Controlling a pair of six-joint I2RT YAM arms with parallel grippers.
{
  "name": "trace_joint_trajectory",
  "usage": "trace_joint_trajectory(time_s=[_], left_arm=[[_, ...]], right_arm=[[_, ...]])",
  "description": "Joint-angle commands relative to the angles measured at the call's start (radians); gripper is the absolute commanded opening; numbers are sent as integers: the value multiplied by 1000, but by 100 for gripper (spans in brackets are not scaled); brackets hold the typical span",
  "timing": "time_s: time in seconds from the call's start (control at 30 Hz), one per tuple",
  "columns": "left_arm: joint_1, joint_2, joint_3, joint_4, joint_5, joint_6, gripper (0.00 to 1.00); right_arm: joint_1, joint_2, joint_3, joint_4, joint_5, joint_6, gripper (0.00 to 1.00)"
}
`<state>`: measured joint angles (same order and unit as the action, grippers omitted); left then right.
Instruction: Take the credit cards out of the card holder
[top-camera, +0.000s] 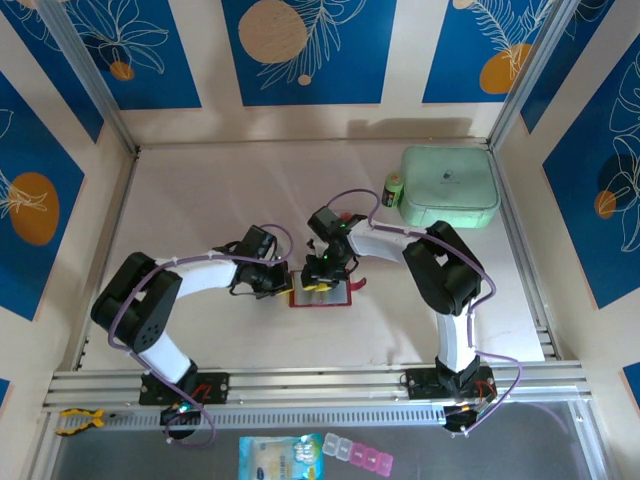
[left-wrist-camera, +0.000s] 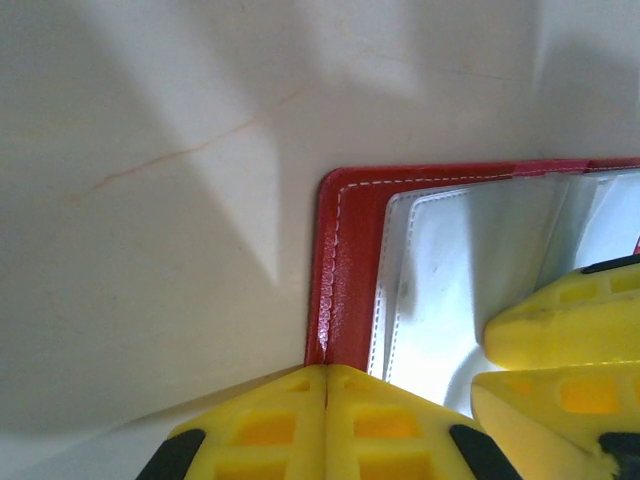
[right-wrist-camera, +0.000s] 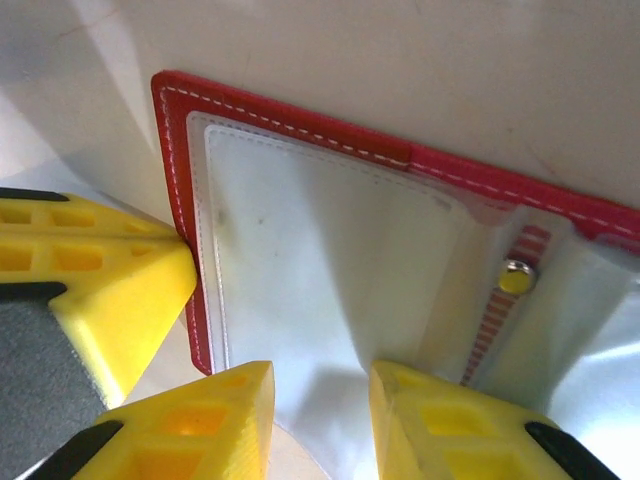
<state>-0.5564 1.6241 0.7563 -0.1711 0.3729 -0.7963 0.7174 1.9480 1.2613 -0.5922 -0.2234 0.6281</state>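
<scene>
Pinning side: the left end effector (left-wrist-camera: 326, 385) has its jaws closed tight on the red stitched border of the card holder (left-wrist-camera: 345, 260) at one corner, likely to stop it sliding or folding shut
Card holder: lies spread open on the bench (left-wrist-camera: 150, 200), between the two arms and near the middle; the clear pockets face up
Right end effector (right-wrist-camera: 320, 378): jaws partly open, one finger to each side over a clear pocket; it grasps nothing that can be made out; it seems poised to nip a card's edge
Credit cards: cannot be told apart from the glossy pockets; judged not yet out
Snap (right-wrist-camera: 515, 276): sits on a striped tab just beside the right fingers, apart from them
Risk: the slick plastic may be pinched instead of a card
</scene>
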Motion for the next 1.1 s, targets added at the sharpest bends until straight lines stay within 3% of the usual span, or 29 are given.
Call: trace_joint_trajectory(time_s=[0.0,0.13,0.27,0.4,0.43,0.5,0.53,0.6,0.83,0.97,1.07], left_arm=[[19,-20,9,-78,-52,36,0],[27,-66,37,-121,-85,70,8],[28,-121,89,-212,-211,140,24],[38,-182,145,-303,-346,217,50],[42,-196,157,-323,-376,235,57],[54,-215,179,-357,-424,264,83],[61,-222,187,-371,-445,277,91],[78,-233,194,-387,-474,301,100],[128,-271,174,-377,-685,409,100],[149,-283,118,-288,-850,475,100],[151,-281,52,-169,-1013,539,100]], right_arm=[[-17,-66,-14,-38,7,-23,32],[-38,-120,-32,-49,28,-56,33],[-72,-178,-41,-93,88,-92,50],[-124,-244,-62,-130,145,-129,79],[-140,-260,-67,-138,159,-141,83],[-176,-292,-79,-149,182,-161,88],[-198,-308,-87,-150,195,-174,96],[-239,-344,-103,-149,227,-195,99],[-383,-441,-196,-24,407,-305,99],[-440,-467,-294,168,521,-386,99],[-483,-480,-402,391,513,-479,99]])
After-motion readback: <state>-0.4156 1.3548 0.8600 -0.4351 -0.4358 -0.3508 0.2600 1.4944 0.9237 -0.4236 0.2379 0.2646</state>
